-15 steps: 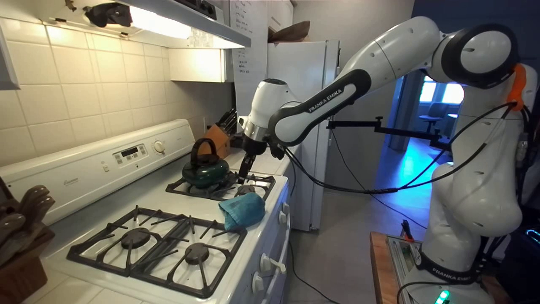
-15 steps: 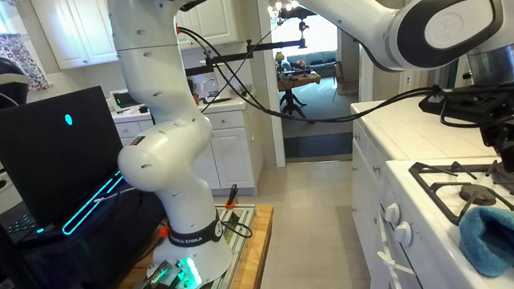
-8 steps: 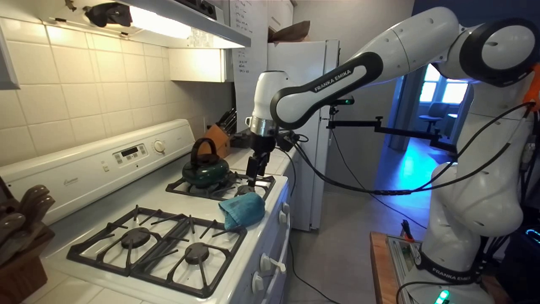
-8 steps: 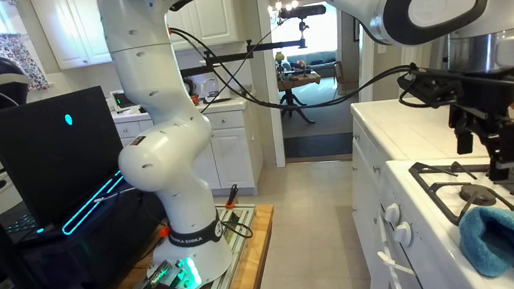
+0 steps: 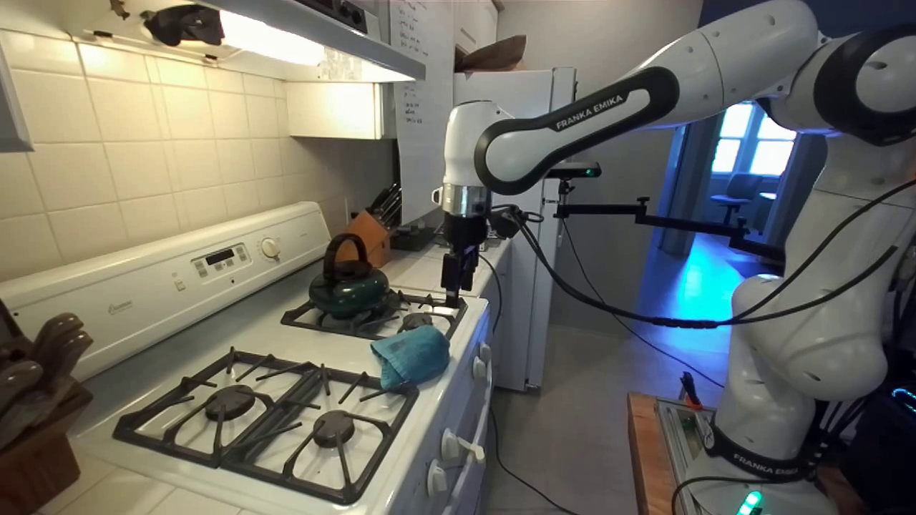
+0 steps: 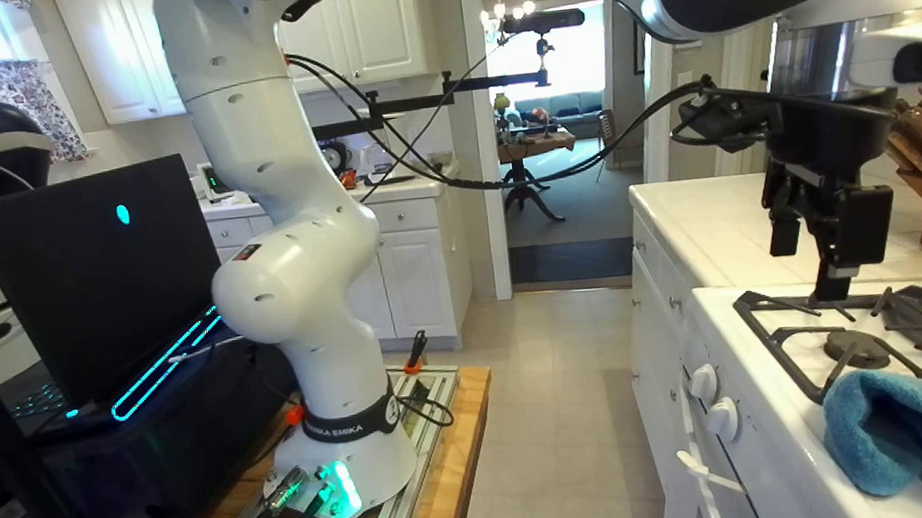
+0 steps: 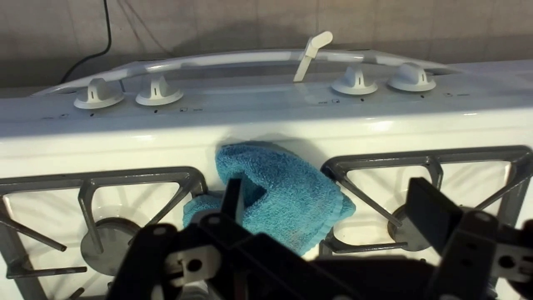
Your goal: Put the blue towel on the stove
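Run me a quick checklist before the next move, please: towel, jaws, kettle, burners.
1. Blue towel on the stove: ok, it lies there loosely folded.
2. Towel off the grates: not ok, it laps over the edge of one in the wrist view.
3. Jaws empty: ok, they stand open, holding nothing.
4. Jaws clear of the towel: ok, a gap shows between them in both exterior views.
5. Kettle clear of the jaws: ok, in an exterior view it stands on a grate, apart from them.
6. Burners cool: cannot tell; no flame shows, but heat would not.
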Controlling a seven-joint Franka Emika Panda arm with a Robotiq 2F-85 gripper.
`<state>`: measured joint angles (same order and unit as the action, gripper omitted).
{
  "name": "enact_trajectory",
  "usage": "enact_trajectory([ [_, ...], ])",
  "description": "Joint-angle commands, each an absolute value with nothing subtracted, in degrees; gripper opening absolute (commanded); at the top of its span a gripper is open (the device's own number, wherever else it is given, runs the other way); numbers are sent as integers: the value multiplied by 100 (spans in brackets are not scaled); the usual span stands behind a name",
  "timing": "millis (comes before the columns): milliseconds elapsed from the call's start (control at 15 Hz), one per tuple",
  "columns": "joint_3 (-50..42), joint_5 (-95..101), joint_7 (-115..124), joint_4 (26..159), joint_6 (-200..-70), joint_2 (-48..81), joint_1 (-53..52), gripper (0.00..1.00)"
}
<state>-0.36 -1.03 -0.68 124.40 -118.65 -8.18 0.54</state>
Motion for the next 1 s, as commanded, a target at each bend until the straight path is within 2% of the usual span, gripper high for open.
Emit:
enact_trajectory([
  [0, -33, -100, -50, 12680, -11667, -1200, 40, 100],
  [933, -4, -9, -65, 12832, -11698, -1351, 34, 100],
])
